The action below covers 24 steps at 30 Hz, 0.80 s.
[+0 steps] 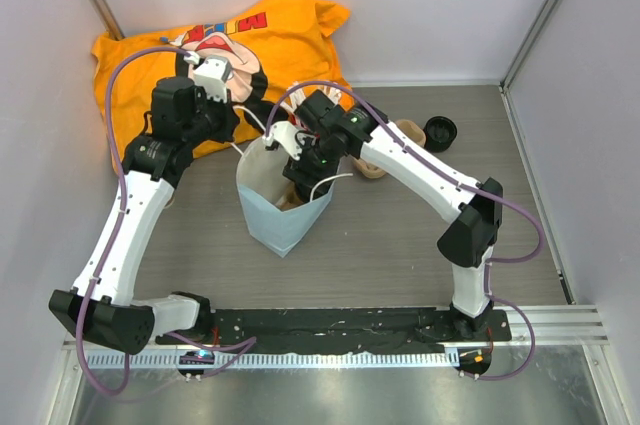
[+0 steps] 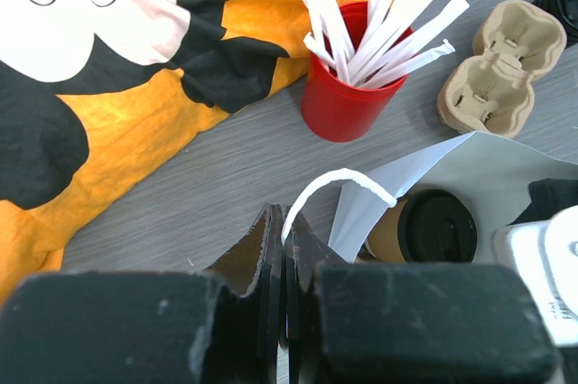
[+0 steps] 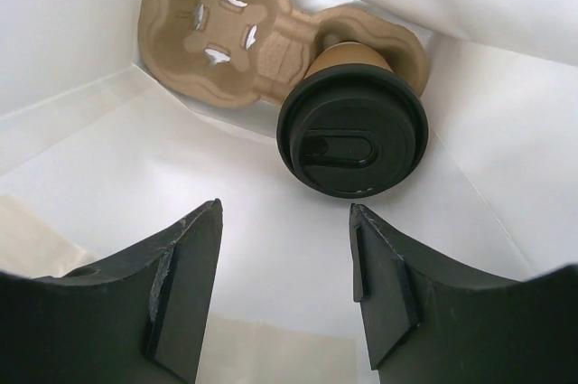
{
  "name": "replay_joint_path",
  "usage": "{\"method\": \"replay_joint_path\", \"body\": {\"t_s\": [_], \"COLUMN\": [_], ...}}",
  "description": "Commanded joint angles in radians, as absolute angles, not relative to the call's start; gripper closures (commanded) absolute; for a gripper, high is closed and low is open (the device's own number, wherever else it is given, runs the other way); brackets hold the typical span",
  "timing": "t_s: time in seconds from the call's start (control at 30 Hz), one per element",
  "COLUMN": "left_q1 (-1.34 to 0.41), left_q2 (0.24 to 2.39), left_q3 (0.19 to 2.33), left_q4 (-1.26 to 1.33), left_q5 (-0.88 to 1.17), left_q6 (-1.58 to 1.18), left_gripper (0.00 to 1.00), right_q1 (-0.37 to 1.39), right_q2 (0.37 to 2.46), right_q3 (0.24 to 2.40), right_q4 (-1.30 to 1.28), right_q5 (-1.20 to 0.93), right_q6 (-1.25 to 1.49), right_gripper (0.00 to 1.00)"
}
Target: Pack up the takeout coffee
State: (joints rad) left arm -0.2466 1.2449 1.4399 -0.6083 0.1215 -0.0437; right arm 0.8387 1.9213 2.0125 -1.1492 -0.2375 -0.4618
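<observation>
The takeout coffee (image 3: 352, 131), a kraft cup with a black lid, stands in a cardboard cup carrier (image 3: 226, 32) at the bottom of a white paper bag (image 1: 275, 220). My right gripper (image 3: 284, 221) is open and empty inside the bag, just above the lid and clear of it; in the top view it (image 1: 302, 180) reaches into the bag's mouth. My left gripper (image 2: 289, 221) is shut on the bag's white string handle (image 2: 339, 176) at the bag's back left rim. The coffee also shows in the left wrist view (image 2: 433, 226).
A red cup of white sticks (image 2: 348, 95) stands just behind the bag. A second cardboard carrier (image 1: 395, 140) and a stack of black lids lie to the back right. An orange T-shirt (image 1: 270, 35) covers the back left. Walls close in on the sides.
</observation>
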Motion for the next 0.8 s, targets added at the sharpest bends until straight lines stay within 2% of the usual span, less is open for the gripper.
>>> {"method": "replay_joint_path", "body": {"t_s": [0.0, 0.57, 0.77], "left_q1": [-0.242, -0.241, -0.239], "left_q2": [1.216, 1.22, 1.223], "left_q3": [1.47, 1.457, 1.451], "left_q4": [-0.572, -0.563, -0.557], "left_q5": [0.069, 0.04, 0.032], "left_q6": [-0.032, -0.028, -0.025], "left_gripper": [0.99, 0.96, 0.85], "right_q1": [0.842, 0.833, 0.818], "right_q2": [1.865, 1.824, 1.801], "right_q3": [2.074, 2.149, 2.18], "right_q4": [-1.16, -1.18, -1.178], "right_q5": [-0.238, -0.276, -0.285], "right_q6": [-0.48, -0.515, -0.52], "right_gripper": [0.37, 0.36, 0.36]}}
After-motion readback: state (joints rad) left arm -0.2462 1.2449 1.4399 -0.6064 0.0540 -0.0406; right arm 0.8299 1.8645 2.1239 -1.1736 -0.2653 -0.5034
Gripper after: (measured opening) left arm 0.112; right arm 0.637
